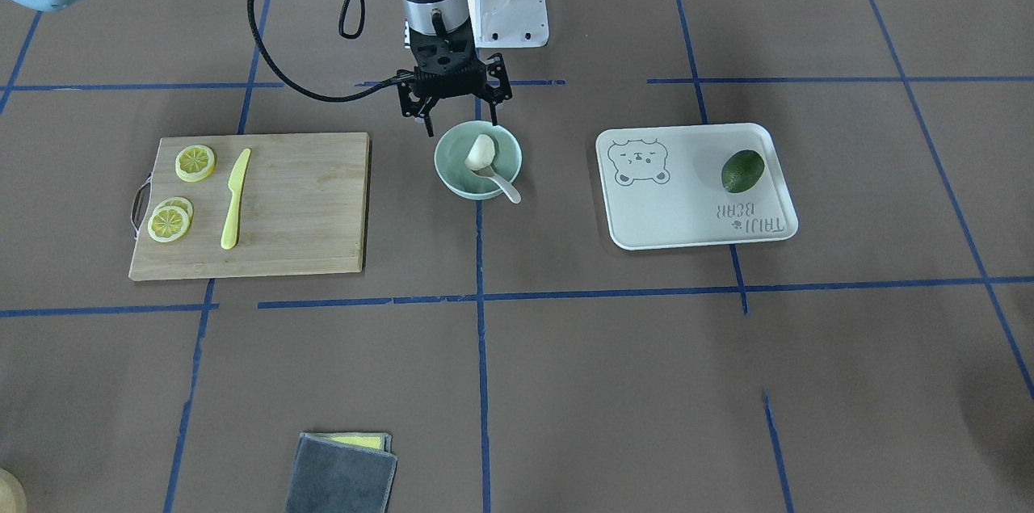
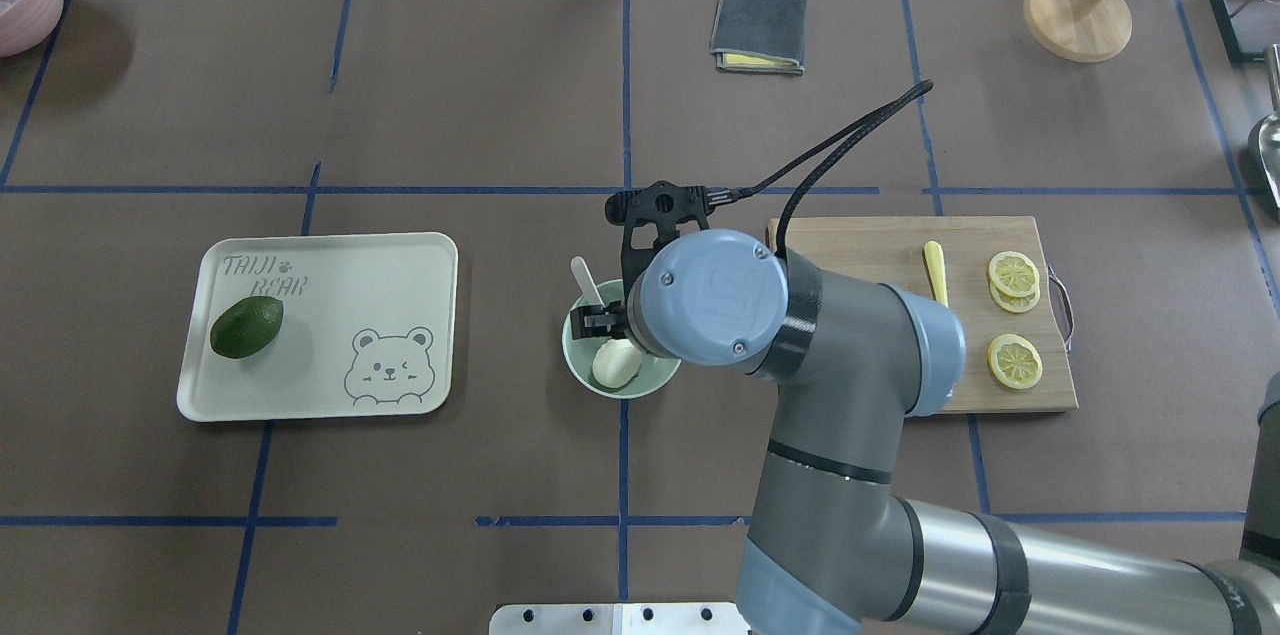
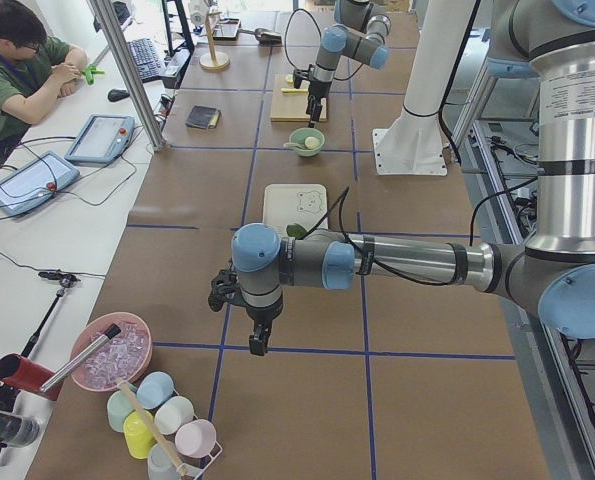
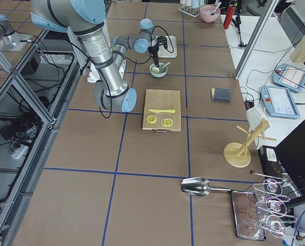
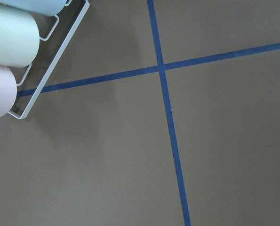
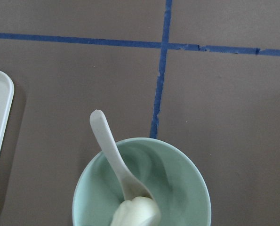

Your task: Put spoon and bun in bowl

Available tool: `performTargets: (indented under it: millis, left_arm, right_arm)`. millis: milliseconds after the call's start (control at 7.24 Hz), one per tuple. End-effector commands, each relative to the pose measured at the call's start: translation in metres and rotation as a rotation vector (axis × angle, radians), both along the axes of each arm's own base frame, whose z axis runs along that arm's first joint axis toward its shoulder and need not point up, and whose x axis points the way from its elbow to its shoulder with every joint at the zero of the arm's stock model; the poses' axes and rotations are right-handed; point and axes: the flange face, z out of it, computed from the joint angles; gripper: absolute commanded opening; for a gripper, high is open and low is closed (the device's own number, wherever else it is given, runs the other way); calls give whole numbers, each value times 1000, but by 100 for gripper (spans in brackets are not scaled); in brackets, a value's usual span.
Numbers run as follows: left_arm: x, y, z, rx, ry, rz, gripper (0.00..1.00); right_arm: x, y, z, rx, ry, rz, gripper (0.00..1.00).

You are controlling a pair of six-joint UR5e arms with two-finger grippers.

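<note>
Brown paper crossed with blue tape lines covers the desk [image 1: 565,384]. On it a wooden cutting board [image 1: 307,206] lies to my right and a white tray [image 1: 670,206] with a bear print to my left, with the task's items between them.

My right hand [image 1: 459,113] hangs over the rim of the bowl [image 1: 444,166] on my side. Its fingers are spread and nothing is in them. My left hand [image 3: 258,338] is well away at the far left end of the desk, pointing down above the paper. It shows in the side view only, and its fingers are spread open.

Bowl: round, pale mint green, smooth and plain inside and out, upright on the desk.

Bun [image 1: 481,151]: white, rounded, much smaller than the bowl. It lies inside the bowl on the side nearer me, resting on the scoop end of the spoon [image 1: 505,186]. Its top pleats cannot be made out.

Spoon: off-white plastic. The scoop is down in the bowl, partly hidden under the bun. The short thick handle leans on the rim and sticks out past it, away from me.
</note>
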Motion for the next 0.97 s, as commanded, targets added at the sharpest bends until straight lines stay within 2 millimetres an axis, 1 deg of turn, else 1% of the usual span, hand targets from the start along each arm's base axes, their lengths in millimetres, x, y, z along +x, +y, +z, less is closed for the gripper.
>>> performTargets:
  millis: [0, 138, 276, 415, 553, 691, 829]
  left_arm:
    - [0, 7, 2, -10, 0, 1, 100]
    - [0, 8, 6, -19, -2, 1, 100]
    - [0, 9, 9, -25, -1, 1, 100]
    - [1, 10, 9, -26, 15, 3, 100]
    - [5, 11, 4, -27, 88, 4, 100]
    - [7, 10, -3, -15, 108, 5, 100]
    - [7, 9, -6, -6, 109, 6, 100]
  right_arm:
    - [80, -73, 12, 21, 64, -61, 100]
    - [130, -114, 39, 40, 92, -109, 100]
    - [189, -154, 77, 68, 134, -152, 100]
    - [255, -183, 114, 104, 168, -209, 100]
    - [317, -200, 155, 142, 189, -284, 100]
    - [381, -213, 201, 167, 202, -336, 100]
    - [430, -221, 245, 186, 240, -375, 100]
